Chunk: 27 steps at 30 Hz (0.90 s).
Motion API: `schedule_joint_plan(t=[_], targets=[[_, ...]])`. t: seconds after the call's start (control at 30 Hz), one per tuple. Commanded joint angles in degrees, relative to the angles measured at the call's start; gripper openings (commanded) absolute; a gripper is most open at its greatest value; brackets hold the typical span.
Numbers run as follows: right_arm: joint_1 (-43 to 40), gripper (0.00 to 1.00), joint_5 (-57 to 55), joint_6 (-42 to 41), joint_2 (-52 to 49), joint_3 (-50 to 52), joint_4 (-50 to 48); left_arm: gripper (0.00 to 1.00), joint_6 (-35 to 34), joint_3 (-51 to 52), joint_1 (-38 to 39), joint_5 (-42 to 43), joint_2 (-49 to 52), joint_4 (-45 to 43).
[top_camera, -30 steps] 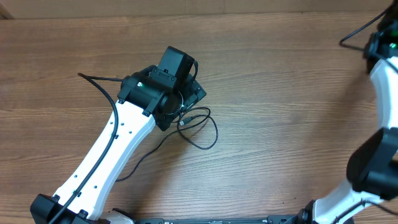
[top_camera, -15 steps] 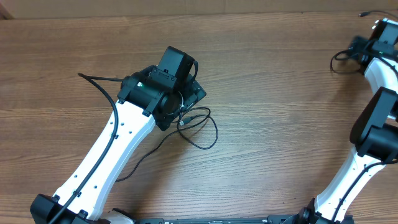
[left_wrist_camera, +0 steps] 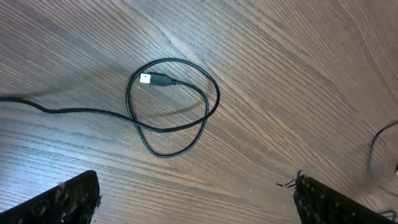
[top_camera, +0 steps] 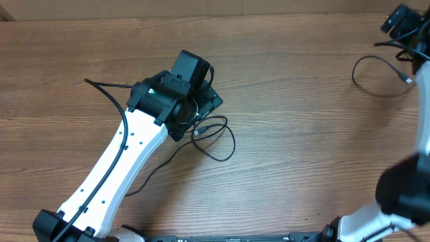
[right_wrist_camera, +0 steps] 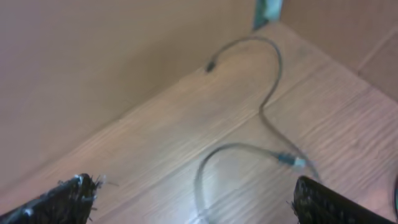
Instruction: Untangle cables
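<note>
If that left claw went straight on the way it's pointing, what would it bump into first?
Most likely the looped black cable lying on the wooden table, straight ahead of the open left gripper. Depth is unclear, so it might touch bare wood inside the loop instead.

Wood-grain table (top_camera: 302,168), mid-brown, w/ plain tan backdrop (right_wrist_camera: 93,62) just beyond its far edge.

Right hand (top_camera: 403,20) now open, farther back; its cable (right_wrist_camera: 261,112) loose below.
</note>
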<state>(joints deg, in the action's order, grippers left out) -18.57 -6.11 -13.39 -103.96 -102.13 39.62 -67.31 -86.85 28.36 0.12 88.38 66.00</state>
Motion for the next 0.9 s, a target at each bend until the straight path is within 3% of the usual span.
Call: schedule_joint_plan(t=[0.0,0.1,0.2,0.33,0.53,0.67,0.87], targets=[[3.74,1.00,7.58,-8.28,4.52,-0.90,7.91,0.99,0.50,-0.94,-0.33,-0.98,-1.27,0.07],[7.13,1.00,22.51,-10.78,4.68,-0.72,16.13,1.00,0.48,-0.94,-0.33,-0.96,-1.29,0.04],[10.99,1.00,28.79,-10.60,3.72,0.42,24.63,0.99,0.48,-0.94,-0.33,-0.98,-1.27,0.07],[17.57,1.00,28.83,-10.62,2.25,4.68,31.06,0.99,0.50,-0.94,-0.33,-0.96,-1.29,0.04],[25.88,1.00,28.89,-12.76,1.86,16.04,30.21,1.00,0.48,-0.94,-0.33,-0.96,-1.29,0.04],[27.30,1.00,28.85,-18.49,1.86,22.99,28.13,0.99,0.50,-0.94,-0.33,-0.96,-1.27,0.04],[27.19,1.00,22.25,-17.09,4.24,24.76,34.36,1.00,0.48,-0.94,-0.33,-0.98,-1.29,0.04]])
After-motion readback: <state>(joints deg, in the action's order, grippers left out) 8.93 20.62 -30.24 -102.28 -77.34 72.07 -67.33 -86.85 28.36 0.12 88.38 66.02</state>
